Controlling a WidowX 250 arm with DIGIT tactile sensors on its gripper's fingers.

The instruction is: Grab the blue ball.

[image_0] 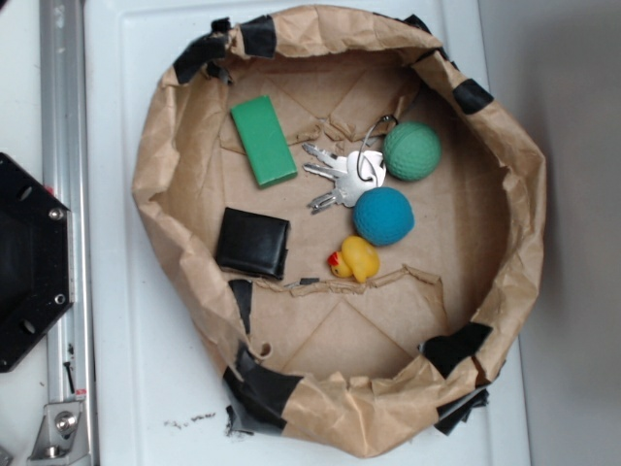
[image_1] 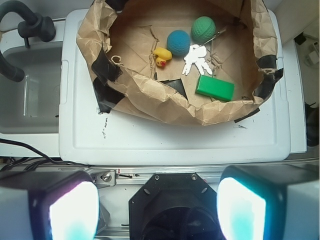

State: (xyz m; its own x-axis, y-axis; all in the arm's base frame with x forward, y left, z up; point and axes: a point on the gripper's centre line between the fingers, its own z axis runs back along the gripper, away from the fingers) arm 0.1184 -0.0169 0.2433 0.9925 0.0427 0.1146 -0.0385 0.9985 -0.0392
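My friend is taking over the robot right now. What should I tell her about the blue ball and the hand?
Gripper: open and holding nothing; its two fingers sit wide apart at the bottom of the wrist view, well back from the paper bowl.
Blue ball: on the bowl floor, untouched. The green ball is beside it on one side, the yellow duck on the other, and the keys lie close by.
Also in the bowl: a green block and a black box.
Done: nothing yet.
Left: move over the bowl, come down on the blue ball, close the fingers and lift.
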